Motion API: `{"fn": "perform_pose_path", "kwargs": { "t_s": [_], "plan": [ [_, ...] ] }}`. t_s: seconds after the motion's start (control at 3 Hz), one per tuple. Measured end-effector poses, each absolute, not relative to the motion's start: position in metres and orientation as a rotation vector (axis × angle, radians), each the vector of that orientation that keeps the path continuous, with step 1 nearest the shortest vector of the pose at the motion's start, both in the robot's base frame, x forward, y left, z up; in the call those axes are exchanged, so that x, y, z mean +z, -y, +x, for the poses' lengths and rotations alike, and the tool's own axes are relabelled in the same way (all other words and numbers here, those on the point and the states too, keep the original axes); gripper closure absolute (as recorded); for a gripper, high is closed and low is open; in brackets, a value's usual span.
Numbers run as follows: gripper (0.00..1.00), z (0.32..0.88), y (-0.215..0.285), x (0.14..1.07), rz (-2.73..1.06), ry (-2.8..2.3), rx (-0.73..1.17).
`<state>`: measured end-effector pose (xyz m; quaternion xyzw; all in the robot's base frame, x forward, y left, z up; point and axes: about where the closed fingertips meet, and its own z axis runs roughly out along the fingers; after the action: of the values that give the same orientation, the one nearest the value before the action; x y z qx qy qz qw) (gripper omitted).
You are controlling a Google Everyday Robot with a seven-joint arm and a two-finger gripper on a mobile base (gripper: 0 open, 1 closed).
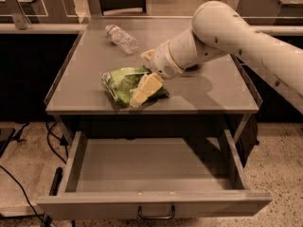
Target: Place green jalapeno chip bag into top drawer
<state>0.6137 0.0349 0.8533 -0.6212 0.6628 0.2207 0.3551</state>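
Note:
The green jalapeno chip bag (120, 84) lies crinkled on the grey table top (208, 91), near its front edge, left of centre. My gripper (143, 91) reaches in from the right on the white arm and sits over the bag's right half, its pale fingers (147, 88) pointing down-left onto the bag. The top drawer (151, 174) is pulled fully open below the table, its inside bare, with the dark pull handle (156, 215) at the centre of its front panel.
A clear plastic water bottle (121, 38) lies on its side at the table's back left. Low rails run along the table's left and right edges. Cables (19, 183) trail on the floor at the left. More desks and a chair stand behind.

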Motion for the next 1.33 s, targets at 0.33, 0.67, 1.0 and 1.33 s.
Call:
{"fn": "perform_pose_path", "kwargs": {
  "t_s": [0.33,0.67,1.0,1.33],
  "plan": [
    [0.16,0.6136,-0.0358,0.8526,-1.607,-1.712,0.572],
    [0.40,0.6136,-0.0359,0.8526,-1.608,-1.712,0.573],
    [0.63,0.6135,-0.0359,0.8526,-1.608,-1.712,0.573],
    [0.86,0.6135,-0.0359,0.8526,-1.608,-1.712,0.573]
  ]
}}
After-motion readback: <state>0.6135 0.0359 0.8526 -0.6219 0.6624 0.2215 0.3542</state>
